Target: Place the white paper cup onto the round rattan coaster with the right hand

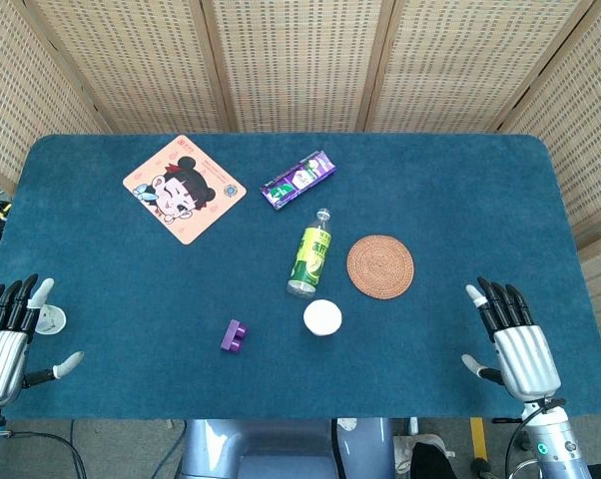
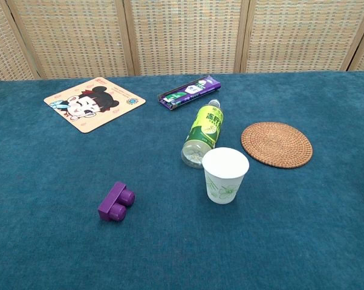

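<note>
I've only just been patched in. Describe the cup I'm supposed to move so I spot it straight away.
On the blue table, find the round rattan coaster right of centre. The white paper cup stands upright just in front and left of it, beside the base of a lying green bottle. It is open-topped and white, with a faint green print on its side.

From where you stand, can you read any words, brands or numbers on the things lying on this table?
None can be read.
Green bottle: large characters on its label, too blurred to quote.
Cartoon mat: small red print near the top corner, too small.
Purple packet: print on the wrapper, blurred.
White paper cup: only a green floral pattern, no words.
Round rattan coaster and purple block: no text.
</note>
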### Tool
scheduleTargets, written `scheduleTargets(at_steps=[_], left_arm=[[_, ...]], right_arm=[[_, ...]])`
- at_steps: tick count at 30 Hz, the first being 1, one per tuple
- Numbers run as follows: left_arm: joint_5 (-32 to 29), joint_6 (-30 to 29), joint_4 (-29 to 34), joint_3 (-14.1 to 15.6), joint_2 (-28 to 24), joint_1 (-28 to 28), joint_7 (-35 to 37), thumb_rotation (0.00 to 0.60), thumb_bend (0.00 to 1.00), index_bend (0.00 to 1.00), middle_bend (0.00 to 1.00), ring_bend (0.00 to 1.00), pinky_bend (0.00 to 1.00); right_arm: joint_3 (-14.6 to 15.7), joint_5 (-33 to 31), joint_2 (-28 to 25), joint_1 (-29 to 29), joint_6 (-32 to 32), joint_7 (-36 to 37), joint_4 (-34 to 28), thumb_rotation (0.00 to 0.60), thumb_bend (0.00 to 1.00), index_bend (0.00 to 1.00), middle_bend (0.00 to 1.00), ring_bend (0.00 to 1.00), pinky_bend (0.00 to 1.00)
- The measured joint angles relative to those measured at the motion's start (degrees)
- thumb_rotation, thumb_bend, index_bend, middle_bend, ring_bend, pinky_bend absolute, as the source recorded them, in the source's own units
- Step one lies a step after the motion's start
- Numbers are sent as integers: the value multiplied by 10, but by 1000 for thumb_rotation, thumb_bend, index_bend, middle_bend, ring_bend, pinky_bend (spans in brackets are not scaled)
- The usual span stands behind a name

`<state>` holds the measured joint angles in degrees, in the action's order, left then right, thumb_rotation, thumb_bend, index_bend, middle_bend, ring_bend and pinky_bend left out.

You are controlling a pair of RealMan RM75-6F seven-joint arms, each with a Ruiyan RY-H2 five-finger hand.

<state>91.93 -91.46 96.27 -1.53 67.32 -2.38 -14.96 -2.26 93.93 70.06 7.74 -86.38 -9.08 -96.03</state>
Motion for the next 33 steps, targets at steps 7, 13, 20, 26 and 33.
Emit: scheduleTargets(at_steps=[7, 13, 20, 26, 33], left_arm=[[-4, -1, 1, -3, -3, 0, 5, 0, 52, 0, 0, 0, 0], [-2, 0, -1, -2, -3, -1, 5, 0, 51, 0, 0, 0, 0], [-5, 2, -3, -3, -4, -1, 14, 0, 52, 0, 0, 0, 0], [-8, 2, -6, -5, -7, -1, 26, 0, 55, 0, 0, 0, 0], [-12, 4, -9, -6, -8, -2, 36, 0, 52, 0, 0, 0, 0]], right_arm=[[1, 21, 0, 7, 0, 9, -11, 600, 30, 60, 0, 0, 12], [-8, 33, 2, 38, 32, 0, -35, 600, 30, 135, 9, 0, 55], [-28, 10, 11, 92, 125, -39, -91, 600, 30, 188, 47, 0, 68], [-54, -64, 45, 151, 219, -115, -123, 600, 30, 197, 49, 0, 68], [-81, -163, 99, 206, 281, -188, -133, 600, 29, 197, 49, 0, 69]])
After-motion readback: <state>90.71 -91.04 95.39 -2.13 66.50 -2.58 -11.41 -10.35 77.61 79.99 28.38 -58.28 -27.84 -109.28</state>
